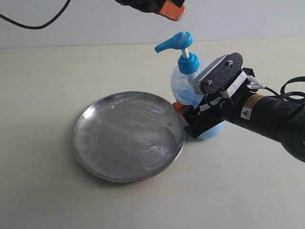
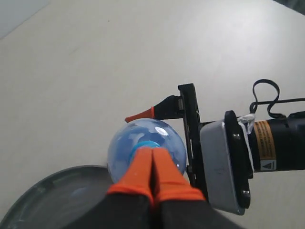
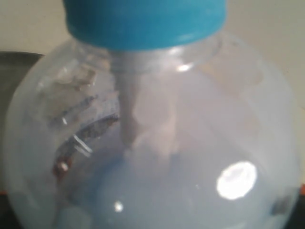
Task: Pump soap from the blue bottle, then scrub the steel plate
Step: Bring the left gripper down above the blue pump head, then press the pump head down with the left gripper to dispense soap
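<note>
The blue bottle stands upright at the far right rim of the steel plate, its blue pump head raised and its spout pointing over the plate. My right gripper is closed round the bottle's round body; one orange-tipped finger lies against its side. The bottle fills the right wrist view, with pale soap in its lower part. My left gripper hangs shut, orange fingertips together, just above the pump head and apart from it. The plate's surface is streaky and smeared.
A black cable loops at the back left by the wall. The right arm's cable curls at the right edge. The right arm's black body reaches in low from the right across the pale table.
</note>
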Robot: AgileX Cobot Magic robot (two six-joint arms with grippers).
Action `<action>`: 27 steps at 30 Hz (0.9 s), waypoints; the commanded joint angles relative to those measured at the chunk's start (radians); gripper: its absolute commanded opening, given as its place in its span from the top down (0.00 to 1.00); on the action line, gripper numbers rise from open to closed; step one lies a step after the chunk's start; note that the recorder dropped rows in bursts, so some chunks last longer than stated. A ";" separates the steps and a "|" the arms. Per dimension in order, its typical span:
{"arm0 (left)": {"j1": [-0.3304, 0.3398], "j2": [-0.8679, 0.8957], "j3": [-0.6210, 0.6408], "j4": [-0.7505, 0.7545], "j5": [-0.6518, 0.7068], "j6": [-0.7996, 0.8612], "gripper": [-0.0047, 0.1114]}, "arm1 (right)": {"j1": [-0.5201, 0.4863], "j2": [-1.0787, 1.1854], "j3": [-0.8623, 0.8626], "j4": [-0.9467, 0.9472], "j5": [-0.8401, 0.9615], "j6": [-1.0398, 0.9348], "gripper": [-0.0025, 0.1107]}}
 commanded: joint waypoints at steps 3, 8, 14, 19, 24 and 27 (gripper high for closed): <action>-0.036 0.010 -0.010 0.067 0.000 -0.029 0.96 | -0.002 0.024 -0.017 -0.004 -0.085 -0.001 0.98; -0.036 0.023 -0.010 0.102 0.000 -0.052 0.96 | -0.002 0.024 -0.017 -0.004 -0.085 -0.001 0.98; -0.036 0.034 -0.010 0.105 -0.006 -0.053 0.96 | -0.002 0.024 -0.017 -0.004 -0.085 -0.001 0.98; -0.036 0.034 -0.010 0.099 -0.023 -0.056 0.96 | -0.002 0.024 -0.017 -0.004 -0.085 -0.001 0.98; -0.036 0.034 -0.010 0.084 -0.035 -0.057 0.96 | -0.002 0.024 -0.017 -0.004 -0.085 -0.001 0.98; -0.036 0.034 -0.010 0.084 -0.055 -0.057 0.96 | -0.002 0.024 -0.017 -0.008 -0.085 -0.001 0.98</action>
